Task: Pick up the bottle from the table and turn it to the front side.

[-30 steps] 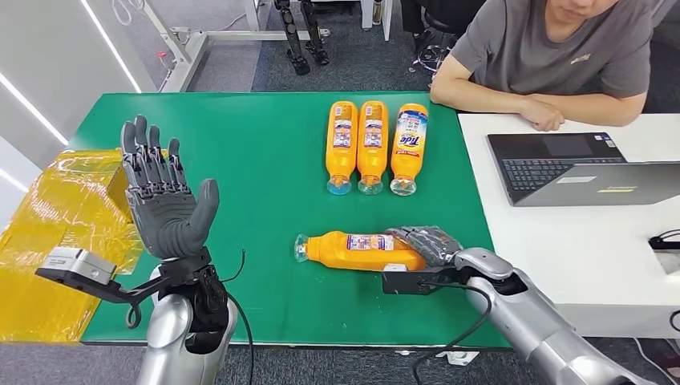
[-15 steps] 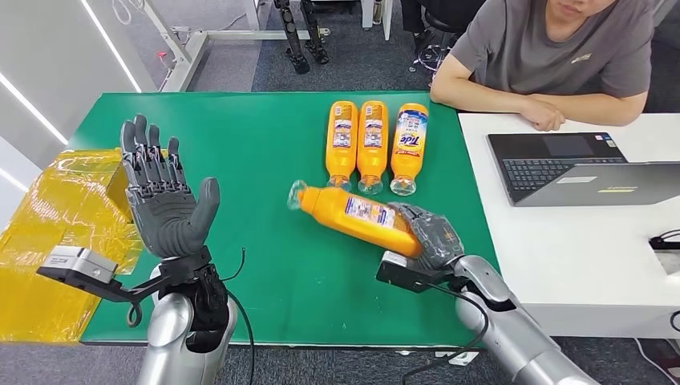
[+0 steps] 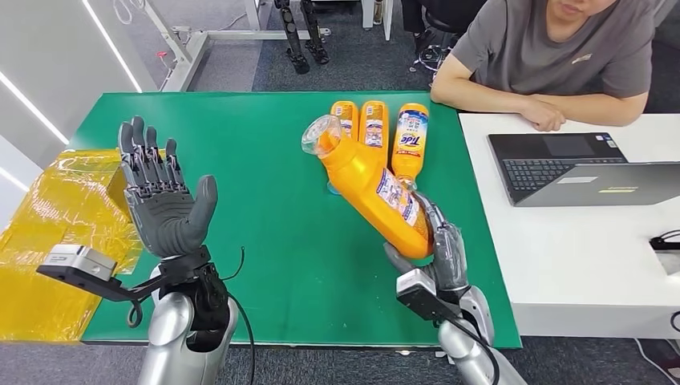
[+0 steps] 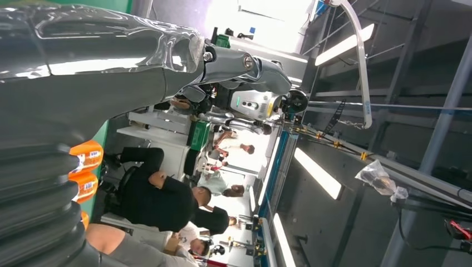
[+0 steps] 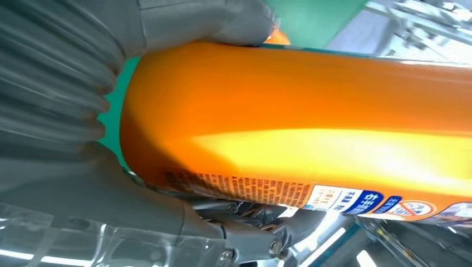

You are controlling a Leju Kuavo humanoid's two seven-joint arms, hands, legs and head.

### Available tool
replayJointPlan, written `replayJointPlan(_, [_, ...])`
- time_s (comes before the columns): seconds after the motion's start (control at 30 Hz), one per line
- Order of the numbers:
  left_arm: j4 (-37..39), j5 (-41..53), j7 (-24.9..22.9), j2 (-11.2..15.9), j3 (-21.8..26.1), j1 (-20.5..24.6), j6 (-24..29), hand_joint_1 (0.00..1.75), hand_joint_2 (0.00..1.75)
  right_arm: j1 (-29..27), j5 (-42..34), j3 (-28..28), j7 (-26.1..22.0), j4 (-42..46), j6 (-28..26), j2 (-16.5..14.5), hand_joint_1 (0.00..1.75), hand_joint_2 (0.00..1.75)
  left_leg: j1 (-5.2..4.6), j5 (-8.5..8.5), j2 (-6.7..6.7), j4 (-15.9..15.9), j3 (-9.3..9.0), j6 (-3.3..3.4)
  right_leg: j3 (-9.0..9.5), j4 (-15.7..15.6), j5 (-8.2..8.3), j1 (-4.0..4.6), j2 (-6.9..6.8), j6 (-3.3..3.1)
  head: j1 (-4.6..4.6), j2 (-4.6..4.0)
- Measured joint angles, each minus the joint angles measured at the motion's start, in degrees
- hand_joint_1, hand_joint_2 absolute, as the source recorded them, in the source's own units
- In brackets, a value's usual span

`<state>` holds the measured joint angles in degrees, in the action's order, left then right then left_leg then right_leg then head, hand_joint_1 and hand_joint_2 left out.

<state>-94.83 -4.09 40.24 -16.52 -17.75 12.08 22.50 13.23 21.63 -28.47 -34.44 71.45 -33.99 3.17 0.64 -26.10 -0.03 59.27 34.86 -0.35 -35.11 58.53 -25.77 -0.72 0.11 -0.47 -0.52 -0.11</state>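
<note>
The green table (image 3: 265, 152) carries a row of three orange bottles (image 3: 373, 132) lying side by side at its far edge, caps toward the robot. A person (image 3: 561, 56) sits beyond the white desk (image 3: 577, 257) with a laptop (image 3: 577, 168).

The bottle (image 3: 373, 188) in hand is clear of the table, tilted with its clear cap up and away, above the row's near ends. The right hand (image 3: 437, 249) holds it by the base, fingers (image 3: 449, 245) wrapped around the lower body; its small-print label faces the head camera. The left hand (image 3: 164, 200) stands raised, palm showing, fingers spread wide and holding nothing.

Judging by this, the pick-up is done and the turn is in hand. The next move calls for rolling the bottle about its long axis until the front label shows, with a firm enough grip that the smooth body cannot slip.
</note>
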Motion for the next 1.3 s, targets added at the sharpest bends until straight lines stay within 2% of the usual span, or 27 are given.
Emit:
replayJointPlan(0.13, [0.52, -0.83, 0.0, -0.11, 0.0, 0.06, -1.5, 0.0, 1.75, -1.95, -2.07, 0.33, -3.47, 1.31, -2.25, -1.63, 1.75, 1.75, 0.0, 0.0, 0.01, 0.0, 0.0, 0.0, -0.01, 0.01, 0.0, 0.0, 0.03, -0.01, -0.01, 0.0])
replayJointPlan(0.37, [5.11, -5.21, 0.0, -0.26, -0.03, 0.6, -12.1, 0.0, 1.75, -2.21, -5.12, -0.5, -5.48, 2.2, -3.23, -2.64, 1.75, 1.75, 0.0, 0.0, 0.02, -0.01, 0.01, 0.0, -0.02, 0.01, 0.0, 0.0, 0.03, 0.0, 0.0, 0.0])
replayJointPlan(0.47, [8.83, -6.6, 0.0, -0.26, -0.66, 0.99, -18.34, 0.0, 1.75, -1.34, -4.55, -1.37, -5.31, 2.2, -1.91, -2.65, 1.75, 1.75, 0.0, 0.0, 0.02, 0.0, 0.01, 0.0, -0.01, 0.01, 0.01, 0.0, 0.03, 0.0, 0.0, 0.0])
replayJointPlan(0.57, [11.73, -6.61, 0.0, -0.25, -1.7, 1.14, -21.53, 0.0, 1.75, -0.53, -2.4, -2.31, -4.09, 1.57, 0.95, -2.64, 1.75, 1.75, 0.0, 0.0, 0.02, 0.0, 0.01, 0.0, -0.01, 0.01, 0.02, 0.0, 0.04, -0.02, 0.0, 0.0])
replayJointPlan(0.77, [15.35, -6.58, 0.0, -0.26, -2.5, 1.55, -23.86, 0.0, 1.75, 1.85, 2.88, -4.73, -0.75, -0.49, 6.36, -2.74, 1.75, 1.75, 0.01, 0.0, 0.02, 0.0, 0.01, -0.01, -0.03, 0.02, 0.03, 0.0, 0.04, -0.03, -0.01, 0.0])
replayJointPlan(1.07, [17.12, -7.23, 0.0, -0.42, -2.46, 1.99, -23.64, 0.0, 1.75, 6.01, 7.53, -7.39, 2.03, -4.27, 13.02, -3.74, 1.74, 1.75, 0.01, 0.01, 0.02, 0.0, 0.01, 0.0, -0.02, 0.03, 0.03, 0.0, 0.03, -0.04, 0.0, 0.0])
replayJointPlan(1.3, [17.18, -7.64, 0.0, -0.42, -2.07, 1.99, -23.59, 0.0, 1.75, 8.4, 9.33, -8.23, 3.31, -7.67, 15.74, -4.52, 1.75, 1.75, 0.0, 0.02, 0.01, 0.0, 0.02, 0.01, -0.02, 0.02, 0.03, 0.0, 0.01, -0.04, 0.0, 0.0])
